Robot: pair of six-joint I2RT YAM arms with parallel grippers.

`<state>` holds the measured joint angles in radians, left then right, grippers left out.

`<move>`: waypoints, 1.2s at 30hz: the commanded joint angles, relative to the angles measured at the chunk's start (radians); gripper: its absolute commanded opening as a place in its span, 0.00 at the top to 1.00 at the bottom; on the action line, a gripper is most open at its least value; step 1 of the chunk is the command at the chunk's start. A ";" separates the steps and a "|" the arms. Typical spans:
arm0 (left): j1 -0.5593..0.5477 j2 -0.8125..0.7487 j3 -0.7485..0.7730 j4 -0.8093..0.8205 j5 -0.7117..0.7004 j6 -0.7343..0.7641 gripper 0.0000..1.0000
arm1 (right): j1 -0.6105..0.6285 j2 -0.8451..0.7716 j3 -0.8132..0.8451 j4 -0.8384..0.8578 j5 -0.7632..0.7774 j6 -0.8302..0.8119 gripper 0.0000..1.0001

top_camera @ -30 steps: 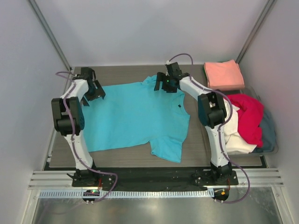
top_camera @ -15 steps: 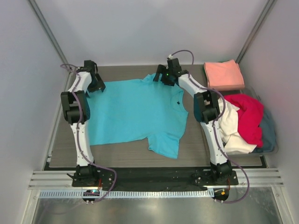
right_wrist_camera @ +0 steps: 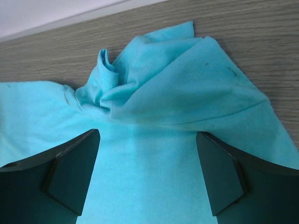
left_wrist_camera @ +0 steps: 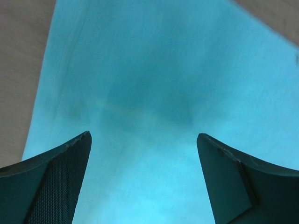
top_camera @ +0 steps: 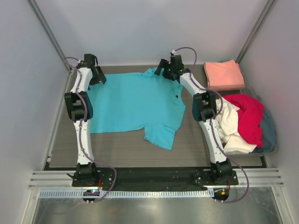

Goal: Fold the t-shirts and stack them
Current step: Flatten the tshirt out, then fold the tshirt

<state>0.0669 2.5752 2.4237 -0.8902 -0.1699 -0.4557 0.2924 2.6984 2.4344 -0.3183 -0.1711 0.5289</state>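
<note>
A turquoise t-shirt (top_camera: 133,105) lies spread flat on the wooden table (top_camera: 117,149), with its dark neck label (top_camera: 177,96) at the right. My left gripper (top_camera: 96,75) is open over the shirt's far left corner. In the left wrist view the gripper (left_wrist_camera: 144,135) has its fingers wide apart above flat turquoise cloth (left_wrist_camera: 154,84). My right gripper (top_camera: 167,71) is open over the far right sleeve. In the right wrist view the gripper (right_wrist_camera: 147,133) is just above the cloth, and the sleeve (right_wrist_camera: 159,88) lies bunched ahead of it. A folded salmon-pink t-shirt (top_camera: 223,74) lies at the back right.
A heap of red (top_camera: 250,116), cream (top_camera: 230,133) and grey-blue (top_camera: 268,130) shirts lies at the right edge of the table. White walls enclose the table at the back and on both sides. Bare wood shows along the near edge.
Both arms have reached further toward the back wall. The turquoise shirt has slid away from the near edge with them and lies flatter.
</note>
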 commanded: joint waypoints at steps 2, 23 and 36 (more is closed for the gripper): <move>-0.003 -0.373 -0.226 0.007 0.007 0.000 0.05 | -0.009 -0.202 -0.133 0.008 -0.056 -0.063 0.08; 0.053 -1.771 -1.607 0.140 -0.174 -0.351 0.06 | 0.005 -1.247 -1.290 0.154 -0.117 0.058 0.04; 0.060 -1.804 -1.873 0.168 -0.255 -0.534 0.11 | 0.044 -1.657 -1.718 0.125 -0.053 0.117 0.04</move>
<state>0.1169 0.7570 0.5694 -0.7658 -0.3595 -0.9192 0.3336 1.0798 0.7242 -0.2188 -0.2333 0.6167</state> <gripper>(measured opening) 0.897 0.963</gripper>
